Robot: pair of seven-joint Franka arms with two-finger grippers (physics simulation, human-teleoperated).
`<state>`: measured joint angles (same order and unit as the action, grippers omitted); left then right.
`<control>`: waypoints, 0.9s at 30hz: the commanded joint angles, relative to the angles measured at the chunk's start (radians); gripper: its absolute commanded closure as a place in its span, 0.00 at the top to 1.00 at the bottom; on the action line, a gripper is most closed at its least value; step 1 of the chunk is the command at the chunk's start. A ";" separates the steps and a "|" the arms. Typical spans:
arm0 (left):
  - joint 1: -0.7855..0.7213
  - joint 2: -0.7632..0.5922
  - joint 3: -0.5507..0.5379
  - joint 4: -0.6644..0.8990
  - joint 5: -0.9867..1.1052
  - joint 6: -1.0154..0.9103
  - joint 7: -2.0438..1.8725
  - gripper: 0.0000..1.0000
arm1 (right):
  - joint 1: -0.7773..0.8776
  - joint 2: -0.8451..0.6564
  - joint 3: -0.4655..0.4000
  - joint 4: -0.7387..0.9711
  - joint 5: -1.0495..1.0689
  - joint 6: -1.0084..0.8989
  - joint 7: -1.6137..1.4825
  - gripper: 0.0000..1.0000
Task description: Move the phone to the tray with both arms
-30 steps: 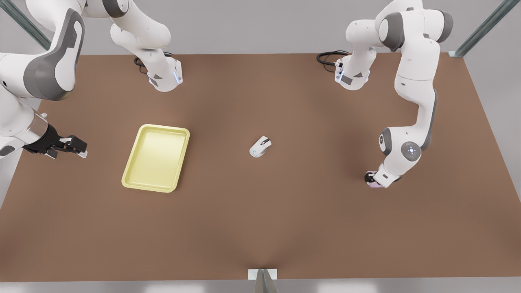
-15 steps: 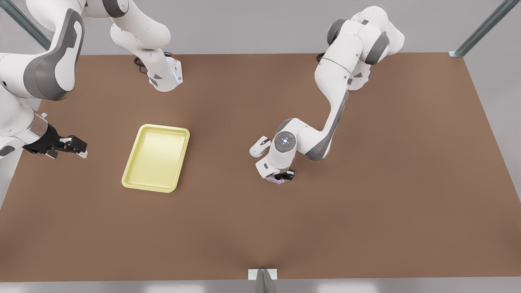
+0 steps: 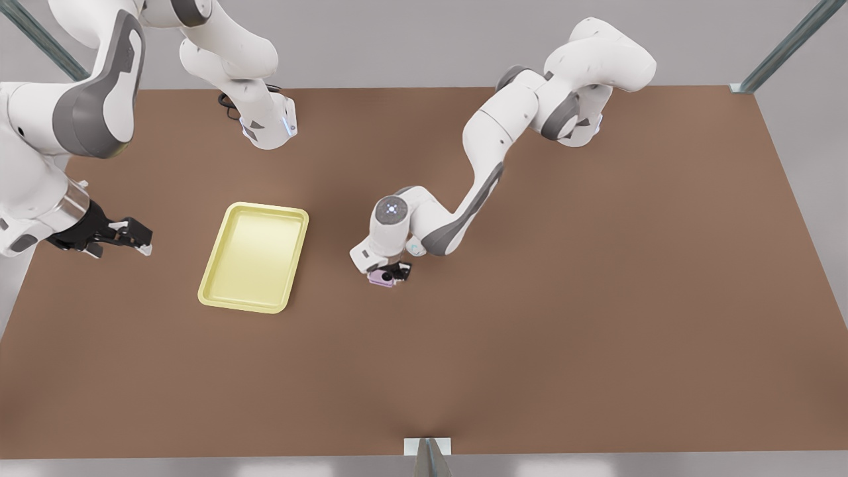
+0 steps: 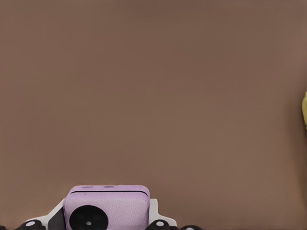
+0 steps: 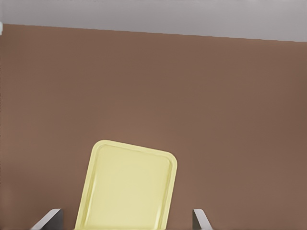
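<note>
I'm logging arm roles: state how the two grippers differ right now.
The left gripper is shut on the phone mid-table; the right gripper is open and holds nothing. The left gripper points down; the right gripper reaches sideways toward the tray, waiting. Both are black two-finger grippers.

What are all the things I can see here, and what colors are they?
phone: one, pale pink with black camera circles, held in the left gripper over the table's middle, to the front view's right of the tray
tray: one, pale yellow, flat on the table, nothing in it
mouse: one, white, mostly hidden behind the left arm, near the table's middle
table: one, brown, under everything
left gripper: one, black, shut on the phone
right gripper: one, black, open, waiting at the front view's left, pointing at the tray
</note>
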<state>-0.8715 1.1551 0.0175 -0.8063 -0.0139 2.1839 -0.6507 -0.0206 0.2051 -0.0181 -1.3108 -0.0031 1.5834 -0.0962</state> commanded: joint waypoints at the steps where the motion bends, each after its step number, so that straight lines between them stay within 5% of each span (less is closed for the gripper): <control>1: -0.003 0.006 -0.017 0.001 0.003 0.131 -0.202 0.81 | -0.005 -0.006 -0.003 0.001 -0.001 0.007 0.000 1.00; 9: -0.029 0.078 -0.027 0.001 0.005 0.224 -0.201 0.81 | -0.006 -0.021 -0.005 0.001 0.000 -0.005 -0.002 1.00; 10: -0.029 0.078 -0.027 -0.001 0.005 0.224 -0.202 1.00 | -0.005 -0.024 -0.002 0.001 -0.001 -0.005 -0.002 1.00; 16: -0.014 0.032 -0.036 -0.002 -0.001 0.101 -0.256 1.00 | -0.012 0.013 -0.006 -0.002 -0.003 -0.059 -0.002 1.00; 18: 0.124 -0.109 -0.040 -0.016 -0.015 -0.335 -0.119 1.00 | -0.012 0.019 -0.005 -0.015 -0.003 -0.059 -0.010 1.00; 20: 0.301 -0.213 -0.024 -0.019 -0.066 -0.544 0.086 1.00 | -0.001 0.036 0.000 -0.012 -0.001 -0.039 -0.010 1.00; 22: 0.483 -0.333 0.001 -0.080 -0.060 -0.602 0.321 1.00 | 0.002 0.022 0.035 -0.097 0.002 -0.022 -0.004 1.00; 25: 0.540 -0.514 0.142 -0.146 -0.061 -0.756 0.511 1.00 | 0.114 -0.067 0.049 -0.352 -0.001 0.176 0.001 1.00; 27: 0.696 -0.779 -0.003 -0.375 -0.021 -0.751 0.649 1.00 | 0.200 0.011 0.050 -0.360 -0.001 0.214 0.030 1.00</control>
<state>-0.2227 0.4476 0.0497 -1.1269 -0.0523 1.6445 -0.5565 0.1523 0.2036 0.0308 -1.6569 -0.0051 1.6783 -0.0952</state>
